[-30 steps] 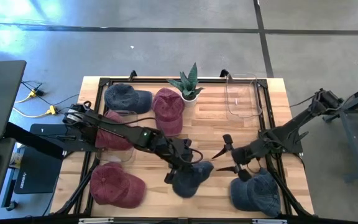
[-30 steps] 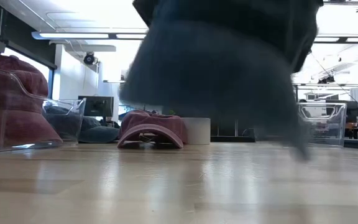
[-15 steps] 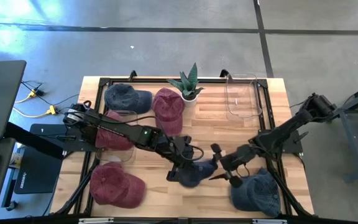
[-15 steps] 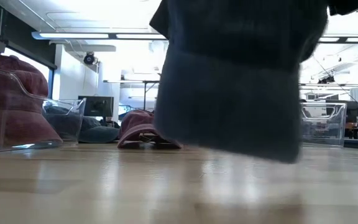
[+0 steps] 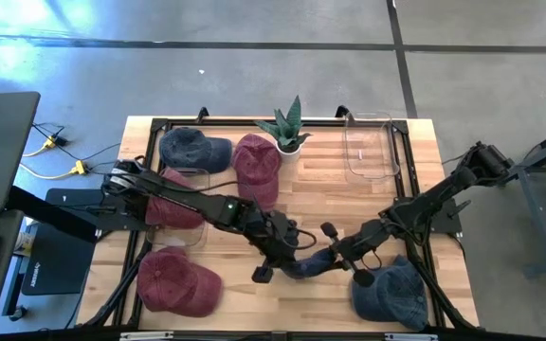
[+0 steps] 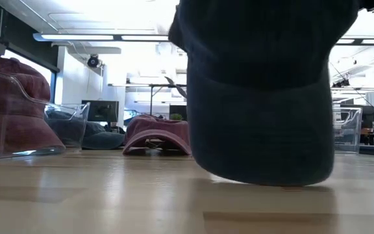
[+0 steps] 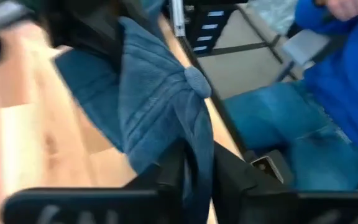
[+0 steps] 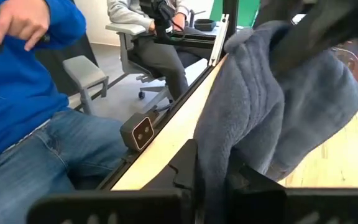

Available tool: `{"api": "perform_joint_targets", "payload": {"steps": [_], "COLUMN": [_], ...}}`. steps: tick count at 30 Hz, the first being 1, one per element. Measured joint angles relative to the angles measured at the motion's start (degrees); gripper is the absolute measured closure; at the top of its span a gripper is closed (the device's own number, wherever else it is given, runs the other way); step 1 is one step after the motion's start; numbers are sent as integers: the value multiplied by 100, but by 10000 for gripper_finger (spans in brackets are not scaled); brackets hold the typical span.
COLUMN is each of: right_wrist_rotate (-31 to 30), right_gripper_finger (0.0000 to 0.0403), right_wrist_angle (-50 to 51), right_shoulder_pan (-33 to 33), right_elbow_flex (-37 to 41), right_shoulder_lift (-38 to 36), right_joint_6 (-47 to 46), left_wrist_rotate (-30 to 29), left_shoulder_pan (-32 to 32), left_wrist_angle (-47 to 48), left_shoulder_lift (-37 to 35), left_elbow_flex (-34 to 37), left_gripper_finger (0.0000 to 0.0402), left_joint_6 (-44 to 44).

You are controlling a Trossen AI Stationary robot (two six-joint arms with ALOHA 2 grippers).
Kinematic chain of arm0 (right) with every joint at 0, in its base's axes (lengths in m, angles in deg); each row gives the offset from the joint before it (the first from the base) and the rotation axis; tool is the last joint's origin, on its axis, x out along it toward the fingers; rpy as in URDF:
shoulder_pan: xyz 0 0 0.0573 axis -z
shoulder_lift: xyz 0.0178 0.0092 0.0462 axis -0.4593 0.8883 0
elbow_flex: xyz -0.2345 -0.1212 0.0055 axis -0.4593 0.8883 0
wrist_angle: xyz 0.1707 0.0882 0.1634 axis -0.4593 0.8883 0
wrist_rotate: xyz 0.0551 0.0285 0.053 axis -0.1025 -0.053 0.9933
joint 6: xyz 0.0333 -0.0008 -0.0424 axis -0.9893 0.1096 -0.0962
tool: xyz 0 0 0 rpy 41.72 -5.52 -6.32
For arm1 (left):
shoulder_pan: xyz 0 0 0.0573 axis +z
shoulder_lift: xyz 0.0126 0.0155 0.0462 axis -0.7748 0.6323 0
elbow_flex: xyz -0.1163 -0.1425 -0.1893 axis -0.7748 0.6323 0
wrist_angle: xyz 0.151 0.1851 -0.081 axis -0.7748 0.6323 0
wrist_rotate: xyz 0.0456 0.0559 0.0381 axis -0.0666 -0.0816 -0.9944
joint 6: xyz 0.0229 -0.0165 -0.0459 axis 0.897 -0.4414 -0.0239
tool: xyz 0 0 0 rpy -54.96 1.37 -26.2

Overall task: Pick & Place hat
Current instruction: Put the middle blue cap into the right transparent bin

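Soft dark-blue corduroy cap (image 5: 313, 262), ribbed, with a crown button, hanging crumpled between both arms at the table's front centre. Left gripper (image 5: 287, 256) and right gripper (image 5: 341, 254) each pinch its fabric.

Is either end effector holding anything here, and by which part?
Both grip the blue hat between them: the right end effector pinches a fold of its fabric, and the left end effector has fabric between its fingers too.

Blue hats (image 5: 193, 148): three. Red hats (image 5: 256, 161): three. Plant (image 5: 285, 127): one.
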Motion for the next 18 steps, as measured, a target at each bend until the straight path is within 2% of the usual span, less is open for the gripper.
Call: {"api": "perform_joint_targets", "payload": {"steps": [5, 7, 9, 11, 13, 18], "right_wrist_rotate": [29, 29, 29, 29, 40, 457], "right_gripper_finger": [391, 394, 399, 397, 394, 399], "right_wrist_angle": [2, 32, 99, 168, 221, 398], "right_shoulder_pan": [0, 0, 0, -2, -4, -31], "right_elbow_flex": [0, 0, 0, 0, 0, 0], "right_shoulder_lift": [0, -1, -2, -2, -2, -7], "right_joint_6": [28, 20, 18, -19, -108, -318], "left_wrist_rotate": [438, 969, 1771, 2357, 2689, 2725], "left_shoulder_pan": [0, 5, 9, -11, -65, -228], "left_wrist_angle": [-630, -662, -799, -713, -743, -638], "left_shoulder_lift": [539, 673, 816, 862, 858, 775], "left_elbow_flex": [-2, 7, -8, 5, -1, 7], "left_gripper_finger": [240, 209, 189, 182, 183, 212], "left_joint_6": [-150, -60, 280, 592, 643, 982]}}
